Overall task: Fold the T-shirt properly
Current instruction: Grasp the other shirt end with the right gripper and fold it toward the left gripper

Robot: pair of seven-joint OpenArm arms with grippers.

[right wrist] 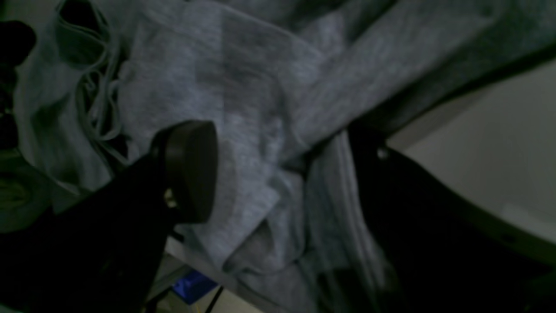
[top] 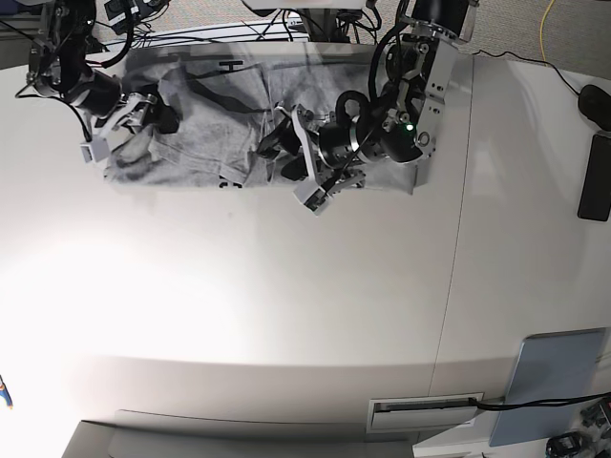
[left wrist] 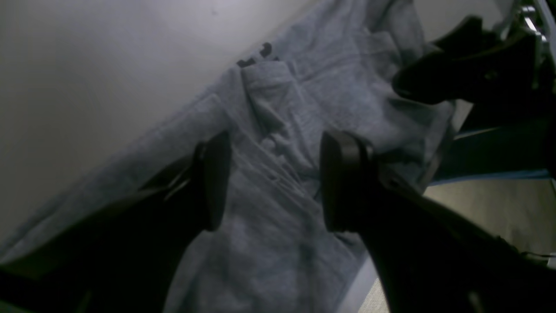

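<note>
One T-shirt (top: 205,134), two hands over it.
The grey shirt lies rumpled at the bench's (top: 286,315) far edge; the left hand (left wrist: 273,182) and the right hand (right wrist: 278,169) both hover open above the cloth, gripping nothing.
</note>
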